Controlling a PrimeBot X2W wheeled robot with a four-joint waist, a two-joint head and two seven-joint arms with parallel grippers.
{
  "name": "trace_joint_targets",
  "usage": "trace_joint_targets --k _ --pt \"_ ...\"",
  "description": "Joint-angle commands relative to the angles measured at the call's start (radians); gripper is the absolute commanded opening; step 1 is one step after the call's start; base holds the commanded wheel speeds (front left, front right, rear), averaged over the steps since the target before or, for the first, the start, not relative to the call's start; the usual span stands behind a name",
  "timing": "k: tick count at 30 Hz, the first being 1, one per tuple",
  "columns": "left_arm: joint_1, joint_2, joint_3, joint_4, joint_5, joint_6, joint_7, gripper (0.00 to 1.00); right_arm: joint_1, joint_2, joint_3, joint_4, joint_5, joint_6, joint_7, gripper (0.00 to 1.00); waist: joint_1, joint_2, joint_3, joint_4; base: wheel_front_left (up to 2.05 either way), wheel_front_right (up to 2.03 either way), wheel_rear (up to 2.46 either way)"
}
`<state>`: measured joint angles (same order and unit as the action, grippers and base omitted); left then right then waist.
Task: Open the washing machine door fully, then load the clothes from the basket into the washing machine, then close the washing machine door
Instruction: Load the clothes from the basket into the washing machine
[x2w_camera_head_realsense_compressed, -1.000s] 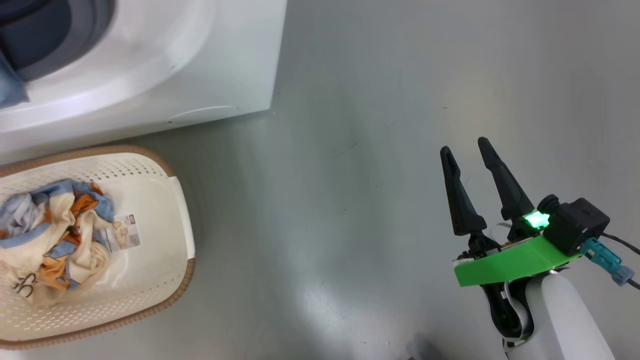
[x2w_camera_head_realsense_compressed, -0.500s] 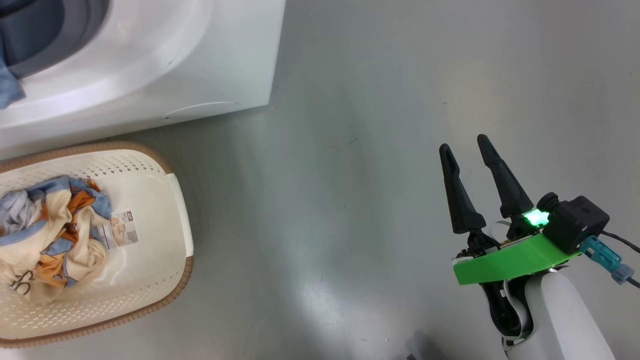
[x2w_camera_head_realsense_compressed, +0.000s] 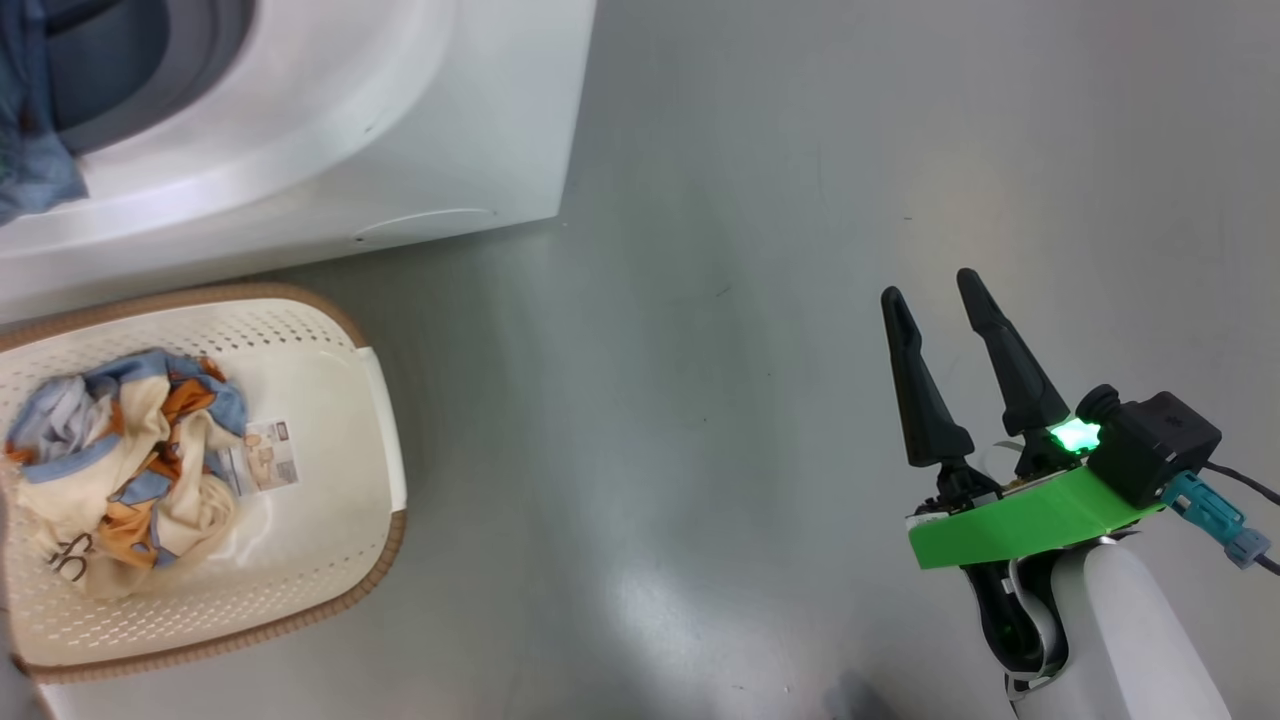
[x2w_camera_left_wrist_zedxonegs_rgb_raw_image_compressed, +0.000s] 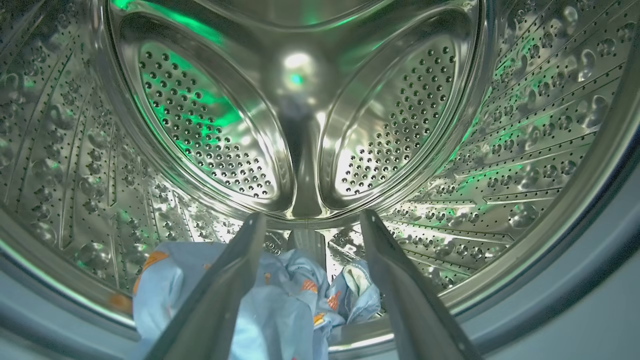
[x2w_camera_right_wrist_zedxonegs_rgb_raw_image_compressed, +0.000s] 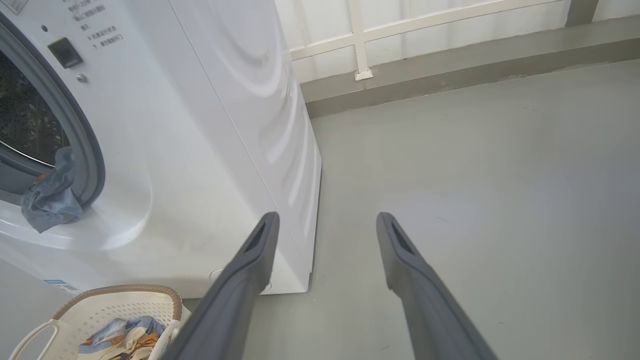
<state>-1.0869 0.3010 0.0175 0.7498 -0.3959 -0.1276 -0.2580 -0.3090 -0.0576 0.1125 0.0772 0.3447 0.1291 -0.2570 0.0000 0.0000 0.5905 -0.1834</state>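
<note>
Left gripper (x2w_camera_left_wrist_zedxonegs_rgb_raw_image_compressed: 312, 216) reaches into the steel drum (x2w_camera_left_wrist_zedxonegs_rgb_raw_image_compressed: 210, 130), fingers spread wide and gripping nothing; a blue garment with orange print (x2w_camera_left_wrist_zedxonegs_rgb_raw_image_compressed: 280, 310) lies under them at the drum's near lip, and I cannot tell whether they touch it. From the right wrist view, its blue fold hangs over the grey seal (x2w_camera_right_wrist_zedxonegs_rgb_raw_image_compressed: 92, 165) of the washing machine (x2w_camera_head_realsense_compressed: 400, 130). Compared with a second ago, the washer and basket (x2w_camera_head_realsense_compressed: 330, 560) sit slightly further right in the head view, a shift of the camera rather than of the things. The right gripper (x2w_camera_head_realsense_compressed: 929, 286) hovers as before, wide open and empty, above bare floor well right of the basket. The remaining clothes (x2w_camera_head_realsense_compressed: 120, 470), cream, blue and orange, look unchanged in the basket's left half beside a paper label (x2w_camera_head_realsense_compressed: 272, 455). The grey floor (x2w_camera_head_realsense_compressed: 700, 400) is smooth and glossy; behind the washer, a low grey kerb (x2w_camera_right_wrist_zedxonegs_rgb_raw_image_compressed: 450, 65) runs under pale panelling.
</note>
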Motion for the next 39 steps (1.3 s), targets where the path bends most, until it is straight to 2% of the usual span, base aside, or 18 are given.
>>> trace_joint_targets --k 1,18,39 --pt "0.020 0.046 0.018 -0.020 0.010 -0.003 -0.004 1.00 0.011 0.007 0.016 -0.021 -0.005 0.002 -0.005 1.00 0.0000 0.0000 -0.003 0.005 0.00 0.00 0.00" --pt "0.270 -0.050 0.059 -0.145 0.030 -0.003 -0.004 1.00 0.035 -0.001 -0.036 -0.033 -0.024 0.002 -0.005 1.00 0.0000 0.0000 -0.038 0.076 0.00 0.00 0.00" --pt "0.706 -0.131 0.149 -0.462 0.099 -0.003 -0.004 1.00 0.073 -0.030 -0.045 -0.030 -0.024 0.002 -0.005 1.00 0.0000 0.0000 -0.090 0.118 0.00 0.00 0.00"
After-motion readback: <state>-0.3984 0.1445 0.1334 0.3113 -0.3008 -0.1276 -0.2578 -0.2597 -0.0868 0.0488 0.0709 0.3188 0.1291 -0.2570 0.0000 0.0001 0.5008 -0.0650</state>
